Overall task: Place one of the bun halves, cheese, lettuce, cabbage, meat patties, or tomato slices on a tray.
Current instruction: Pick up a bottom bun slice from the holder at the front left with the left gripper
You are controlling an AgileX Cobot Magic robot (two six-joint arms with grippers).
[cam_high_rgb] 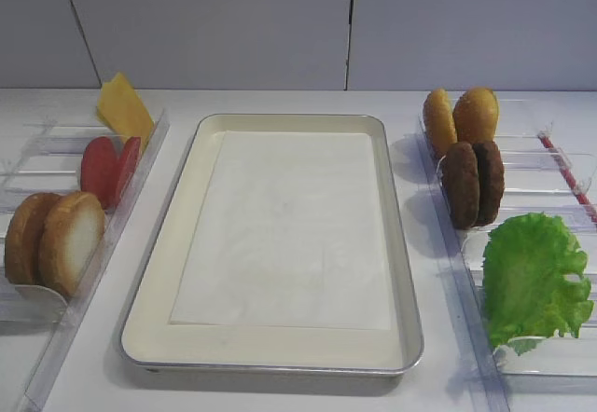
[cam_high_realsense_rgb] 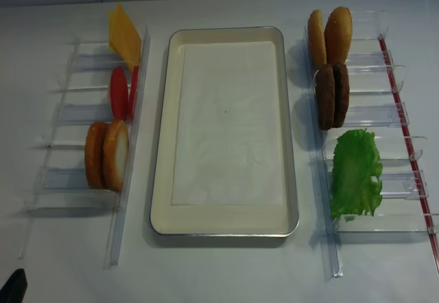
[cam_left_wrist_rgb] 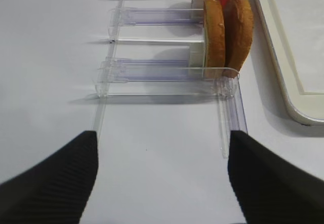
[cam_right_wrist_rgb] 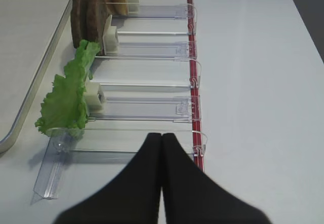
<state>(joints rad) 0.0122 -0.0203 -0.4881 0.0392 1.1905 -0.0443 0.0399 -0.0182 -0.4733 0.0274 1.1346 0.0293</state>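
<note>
Left wrist view shows the left gripper point(cam_left_wrist_rgb: 159, 178) with its two dark fingers spread wide apart and nothing between them, hanging above bare table short of the left clear rack point(cam_left_wrist_rgb: 167, 72). Right wrist view shows the right gripper point(cam_right_wrist_rgb: 162, 138) with its fingers pressed together, clenched on nothing, over the near end of the right clear rack point(cam_right_wrist_rgb: 152, 107).

Just ahead of the left gripper, in the nearest occupied slot, two bun halves stand on edge, side by side and touching. The pale-faced bun half point(cam_high_rgb: 73, 241) is a round flat disc with a cream cut face and a toasted golden-brown rim; its partner, the domed brown bun half point(cam_high_rgb: 26, 237), sits on the outer side. Beyond them stand the tomato slices point(cam_high_rgb: 110, 170), red and upright, then the cheese point(cam_high_rgb: 124, 109), a thin yellow square leaning at the far end. Across the tray point(cam_high_rgb: 163, 235), which holds only its white paper liner point(cam_high_rgb: 289, 235), the right rack carries the orange buns point(cam_high_rgb: 460, 118), the dark rough meat patties point(cam_high_rgb: 474, 184) and the frilly green lettuce point(cam_high_rgb: 534, 277).

Judgement: the bun half looks light, somewhat soft and compressible, not slippery. It is best taken across its thickness near the top rim, where it stands clear of the rack wall. The close partner leaves little room for a finger between them.
</note>
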